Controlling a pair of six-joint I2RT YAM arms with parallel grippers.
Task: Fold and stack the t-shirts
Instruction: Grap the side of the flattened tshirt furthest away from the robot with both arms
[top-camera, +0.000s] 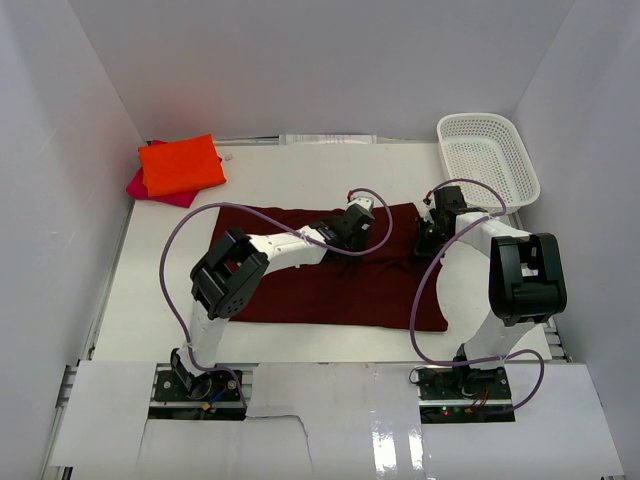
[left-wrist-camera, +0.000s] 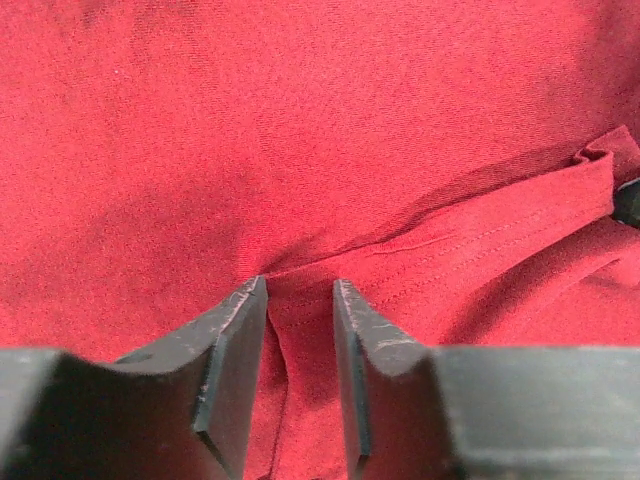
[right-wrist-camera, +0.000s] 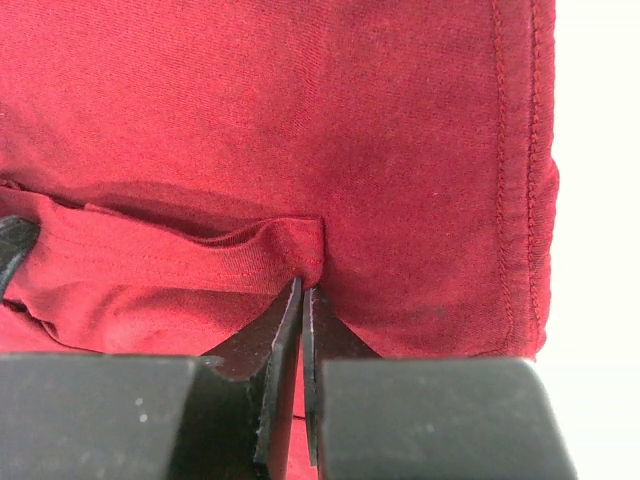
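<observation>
White walls all round, and a white bench (top-camera: 285, 175) under bright light. The maroon shirt (top-camera: 330, 290) is spread flat across the middle of it, right in front of both arms, which makes sense: that's the one being folded. The orange shirt (top-camera: 180, 165) is already folded and sits on the pink shirt (top-camera: 140, 184) in the far left corner, so that's the stack, parked well out of the way. There's a white basket (top-camera: 478, 118) at the far right with nothing to do with any of this as far as I can see.

Both arms are down on the middle of the maroon shirt, fairly close together. The right end effector (right-wrist-camera: 303, 290) is clamped tight on a little raised fold of the cloth, near the stitched hem on that side. The left end effector (left-wrist-camera: 300, 285) has its fingers partway apart with a seam and a crease of cloth running into the gap; honestly I can't tell if it's actually biting or just straddling it.

My guess is they want two matching pinch points along one line, so the cloth lifts evenly for the fold. If the left isn't gripping, it'll drag lopsided.
</observation>
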